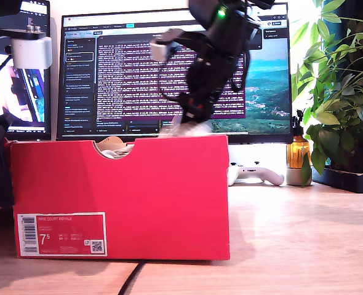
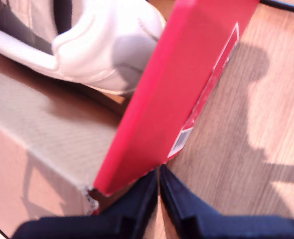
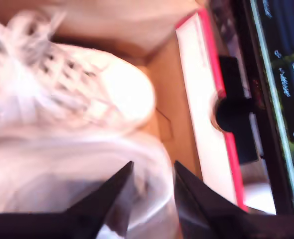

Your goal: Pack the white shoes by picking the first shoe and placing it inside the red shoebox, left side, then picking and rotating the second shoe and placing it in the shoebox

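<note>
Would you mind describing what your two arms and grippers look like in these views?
In the exterior view, my second arm is black, with a green indicator light and a white cylindrical part. My second gripper has dark, pointed, wedge-shaped fingers. My first gripper has dark navy fingers.

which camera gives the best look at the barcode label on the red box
The exterior view: the barcode label faces it squarely on the red shoebox. The first wrist view shows it only edge-on; the second wrist view misses it.
</note>
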You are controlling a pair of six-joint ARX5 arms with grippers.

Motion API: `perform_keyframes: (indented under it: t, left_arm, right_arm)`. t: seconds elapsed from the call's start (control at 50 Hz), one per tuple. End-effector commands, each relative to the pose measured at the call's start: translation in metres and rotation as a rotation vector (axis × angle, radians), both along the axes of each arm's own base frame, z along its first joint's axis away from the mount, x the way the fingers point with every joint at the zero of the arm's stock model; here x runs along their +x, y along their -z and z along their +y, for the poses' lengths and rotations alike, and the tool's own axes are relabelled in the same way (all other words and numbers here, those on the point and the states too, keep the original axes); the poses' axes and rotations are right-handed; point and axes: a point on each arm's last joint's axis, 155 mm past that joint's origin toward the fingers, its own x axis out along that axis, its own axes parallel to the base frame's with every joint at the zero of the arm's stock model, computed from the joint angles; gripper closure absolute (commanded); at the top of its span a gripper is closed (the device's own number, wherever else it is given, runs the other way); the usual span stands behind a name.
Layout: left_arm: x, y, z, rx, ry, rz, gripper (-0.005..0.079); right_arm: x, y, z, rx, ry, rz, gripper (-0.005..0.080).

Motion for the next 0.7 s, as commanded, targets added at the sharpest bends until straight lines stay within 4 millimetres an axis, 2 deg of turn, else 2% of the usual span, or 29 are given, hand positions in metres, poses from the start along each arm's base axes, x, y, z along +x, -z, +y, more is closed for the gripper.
perform_keyframes:
  t: [0.0, 0.24, 0.28, 0.36, 0.4, 0.58, 0.68]
  left_arm:
    - [0.001, 0.002, -0.002, -0.004, -0.001, 0.002, 0.0762]
    - [0.001, 0.002, -0.002, -0.004, -0.001, 0.002, 0.0762]
    - [0.001, 0.002, -0.002, -0.004, -0.001, 0.002, 0.0762]
    - [0.001, 0.002, -0.002, -0.004, -0.001, 0.002, 0.0762]
    - [0.001, 0.002, -0.002, -0.004, -0.001, 0.002, 0.0762]
    - [0.002, 0.001, -0.003, -0.007, 0.006, -0.003, 0.0762]
    - [0.002, 0.001, -0.003, -0.008, 0.004, -0.003, 0.0762]
  right_arm:
    - [0.003, -0.015, -0.002, 0.008, 0.010, -0.036, 0.0529]
    - [0.011, -0.028, -0.006, -0.021, 0.071, -0.097, 0.0536]
    - [0.011, -0.032, -0.006, -0.033, 0.083, -0.108, 0.0587]
    - [0.008, -0.040, -0.005, -0.042, 0.108, -0.113, 0.0778]
    - [0.006, -0.044, -0.002, -0.039, 0.110, -0.109, 0.0754]
    - [-0.007, -0.067, 0.009, 0.110, 0.239, -0.021, 0.0760]
    - [-0.017, -0.072, 0.010, 0.155, 0.296, 0.035, 0.0760]
